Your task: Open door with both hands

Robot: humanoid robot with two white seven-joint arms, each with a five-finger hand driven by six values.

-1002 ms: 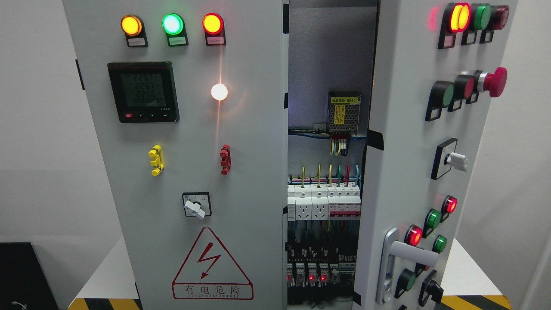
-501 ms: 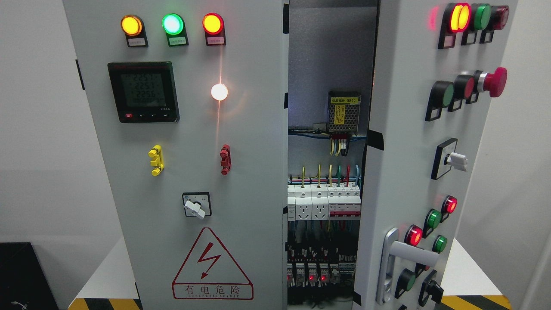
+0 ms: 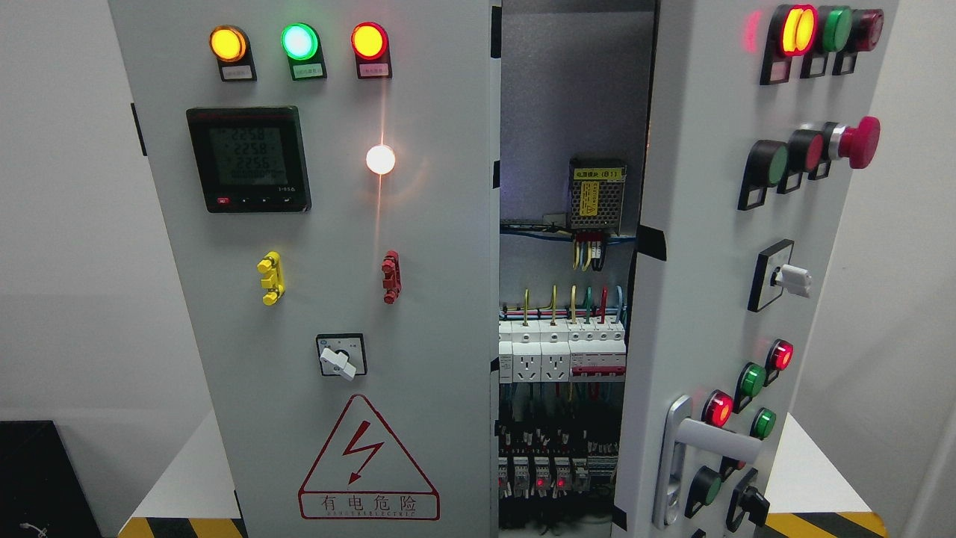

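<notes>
A grey electrical cabinet fills the head view. Its left door (image 3: 328, 299) stands flat and closed, carrying three indicator lamps, a digital meter (image 3: 248, 158), a rotary switch (image 3: 340, 356) and a red warning triangle. The right door (image 3: 709, 299) is swung partly outward, with its silver lever handle (image 3: 702, 441) low down beside several lit buttons. Through the gap between the doors I see the cabinet interior (image 3: 567, 299) with a power supply, breakers and wiring. Neither of my hands nor arms shows anywhere in the picture.
The cabinet stands on a white platform (image 3: 187, 471) with yellow-black hazard tape along its front edge. A black box (image 3: 37, 478) sits at the lower left. White walls lie behind on both sides. A red emergency mushroom button (image 3: 859, 142) sticks out from the right door.
</notes>
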